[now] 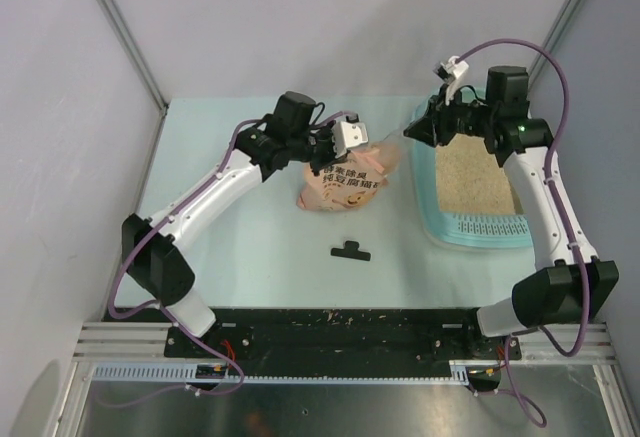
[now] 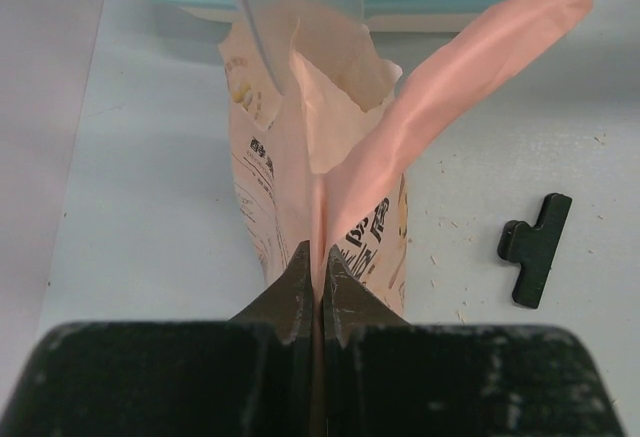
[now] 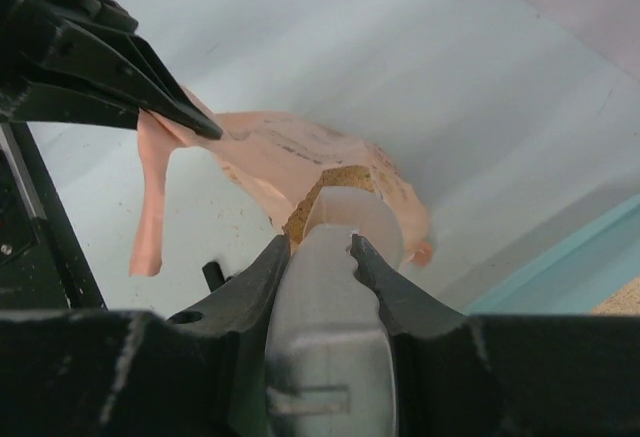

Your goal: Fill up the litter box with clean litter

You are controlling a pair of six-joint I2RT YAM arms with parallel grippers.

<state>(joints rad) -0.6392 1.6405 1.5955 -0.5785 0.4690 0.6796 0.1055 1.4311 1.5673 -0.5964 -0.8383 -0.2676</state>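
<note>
The litter box [image 1: 488, 227] sits on the table [image 1: 250, 257] at the right, holding clean litter [image 1: 470, 182]; its far end hides under the right arm [image 1: 545, 187]. The right gripper [image 3: 320, 247] clasps a clear scoop [image 3: 335, 297], whose bowl vanishes inside the pink bag [image 1: 345, 192]. The left gripper [image 2: 318, 269] is clenched on the bag's edge. 1 black clip [image 1: 350, 251] lies nearby.

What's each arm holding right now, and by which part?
The left jaws pinch the bag at a pink fold of its opened top. The right jaws clamp the clear scoop by its handle, its bowl at the bag's mouth.
</note>
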